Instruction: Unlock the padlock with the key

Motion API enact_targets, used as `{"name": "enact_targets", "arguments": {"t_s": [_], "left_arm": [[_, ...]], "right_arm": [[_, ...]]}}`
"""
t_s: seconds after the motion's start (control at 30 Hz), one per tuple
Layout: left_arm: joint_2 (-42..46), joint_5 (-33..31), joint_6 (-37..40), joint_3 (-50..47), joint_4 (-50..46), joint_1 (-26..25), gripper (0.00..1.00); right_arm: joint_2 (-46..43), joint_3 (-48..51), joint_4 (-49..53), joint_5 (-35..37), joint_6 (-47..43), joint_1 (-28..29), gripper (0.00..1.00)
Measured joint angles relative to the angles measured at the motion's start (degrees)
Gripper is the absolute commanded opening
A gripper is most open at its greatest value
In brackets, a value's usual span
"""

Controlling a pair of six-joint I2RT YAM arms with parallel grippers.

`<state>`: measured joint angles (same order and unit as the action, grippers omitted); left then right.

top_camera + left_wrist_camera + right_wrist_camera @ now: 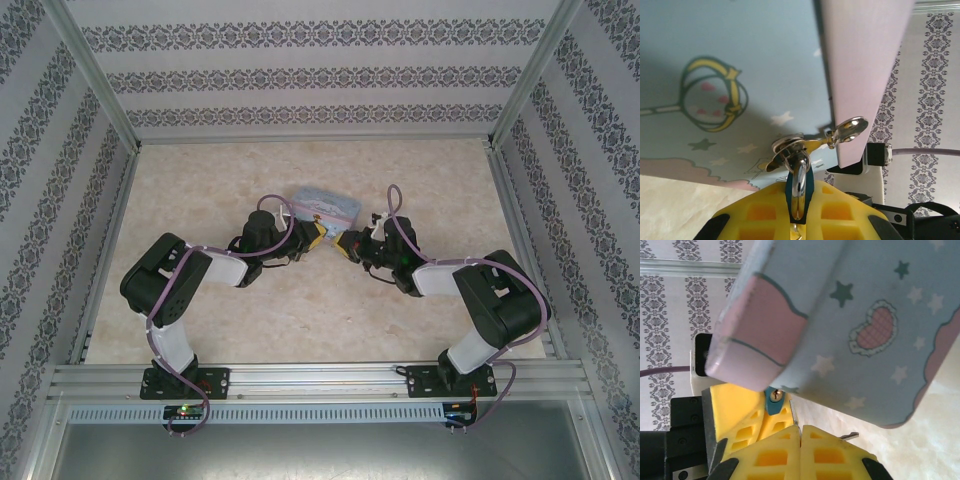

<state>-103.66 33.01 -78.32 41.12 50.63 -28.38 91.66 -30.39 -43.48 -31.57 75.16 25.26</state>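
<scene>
Patterned walls (300, 80) ring a beige marbled table (300, 320), where both arms meet at a light-blue cartoon-printed tin (740, 60) that crowds both wrist cameras. The left gripper (799, 207) is clamped on the padlock (800, 185), its blue body pinched between yellow pads and its silvery shackle looped through the tin's metal clasp (790, 145). The right gripper (800, 440) pinches the key (796, 421), a thin dark sliver whose tip sits just beside the padlock's keyhole face.

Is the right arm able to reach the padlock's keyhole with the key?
Probably yes. The key in the right gripper is close to the keyhole of the padlock, nothing between. The left gripper holds the padlock; the tin crowds just above.
</scene>
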Motion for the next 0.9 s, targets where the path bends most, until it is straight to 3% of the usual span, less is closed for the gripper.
{"name": "enact_targets", "arguments": {"t_s": [0.9], "left_arm": [[0.0, -0.4, 0.0, -0.3, 0.8, 0.2, 0.00]], "right_arm": [[2.3, -2.5, -0.5, -0.8, 1.3, 0.0, 0.00]]}}
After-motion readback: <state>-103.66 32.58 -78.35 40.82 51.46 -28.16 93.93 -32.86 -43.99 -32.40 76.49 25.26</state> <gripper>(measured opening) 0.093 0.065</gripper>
